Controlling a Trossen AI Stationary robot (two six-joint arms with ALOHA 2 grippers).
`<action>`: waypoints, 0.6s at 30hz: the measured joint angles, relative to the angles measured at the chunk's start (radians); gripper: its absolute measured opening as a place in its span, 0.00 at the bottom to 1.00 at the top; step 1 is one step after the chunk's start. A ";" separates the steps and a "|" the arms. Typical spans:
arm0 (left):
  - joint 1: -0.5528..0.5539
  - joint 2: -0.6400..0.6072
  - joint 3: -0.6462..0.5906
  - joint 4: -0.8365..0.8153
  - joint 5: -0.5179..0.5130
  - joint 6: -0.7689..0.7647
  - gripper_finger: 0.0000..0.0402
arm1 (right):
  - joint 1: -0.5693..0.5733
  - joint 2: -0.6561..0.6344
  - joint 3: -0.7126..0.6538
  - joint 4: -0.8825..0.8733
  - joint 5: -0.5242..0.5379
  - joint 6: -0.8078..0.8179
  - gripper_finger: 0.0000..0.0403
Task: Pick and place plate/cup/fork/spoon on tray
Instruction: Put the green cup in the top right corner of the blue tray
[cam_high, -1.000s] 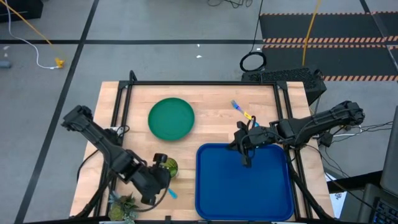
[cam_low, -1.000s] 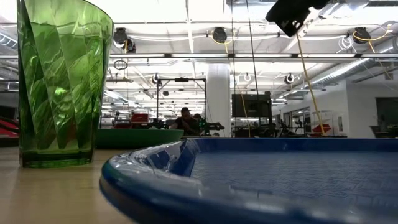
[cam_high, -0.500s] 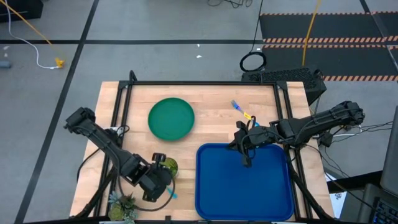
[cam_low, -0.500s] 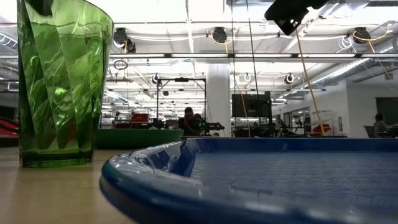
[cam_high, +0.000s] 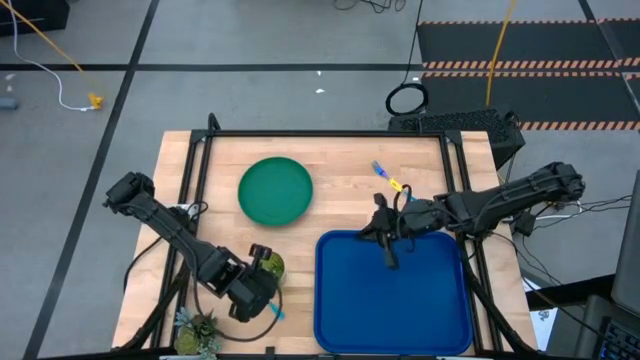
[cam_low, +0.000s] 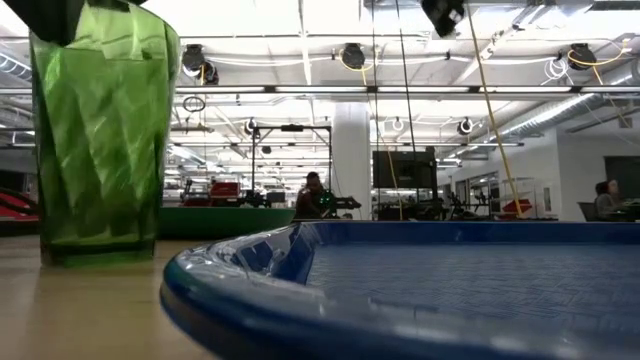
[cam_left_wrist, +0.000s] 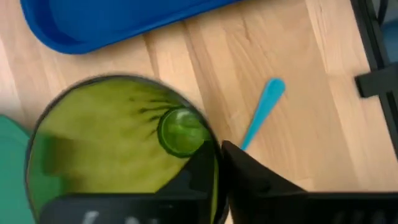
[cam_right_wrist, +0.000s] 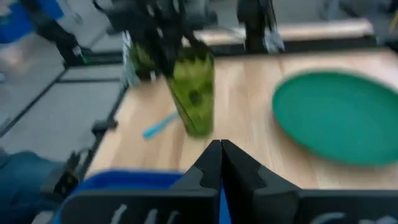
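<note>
The green cup (cam_high: 270, 266) stands on the wood near the table's front left, just left of the blue tray (cam_high: 400, 310). My left gripper (cam_left_wrist: 219, 168) is shut on the cup from above. The green plate (cam_high: 275, 190) lies flat farther back on the left. One blue-handled utensil (cam_left_wrist: 264, 109) lies by the cup with its head hidden. Another (cam_high: 381, 172) lies behind the tray. Which is the fork and which the spoon I cannot tell. My right gripper (cam_high: 388, 260) hangs shut and empty over the tray's far left part. My left gripper holds the cup by its rim (cam_left_wrist: 217, 180), on the side toward the table's near edge. One finger (cam_left_wrist: 202, 171) is inside the cup and the other (cam_left_wrist: 255, 183) outside, with the wall between them. The fingers come from above, pointing down. The cup stands upright, base (cam_low: 95, 258) on the table.
A small spiky potted plant (cam_high: 198, 328) stands at the near left corner, close in front of my left arm. A black frame rail (cam_high: 320, 134) runs along the table's far edge and down both sides. Bare wood lies between the plate and the tray.
My left gripper has come down over the cup's rim and shut on it; the cup has shifted slightly on the table. My right gripper, still shut, has drifted a little toward the table's left over the tray.
</note>
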 joint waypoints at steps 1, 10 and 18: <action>0.004 -0.001 0.000 -0.003 0.005 0.017 0.04 | 0.008 0.014 0.000 0.042 -0.001 -0.030 0.00; 0.046 -0.012 0.016 -0.043 0.054 0.151 0.03 | 0.029 0.287 0.217 0.101 0.031 -0.206 0.00; 0.071 -0.014 0.089 -0.153 0.061 0.248 0.05 | 0.026 0.534 0.473 0.043 0.032 -0.443 0.02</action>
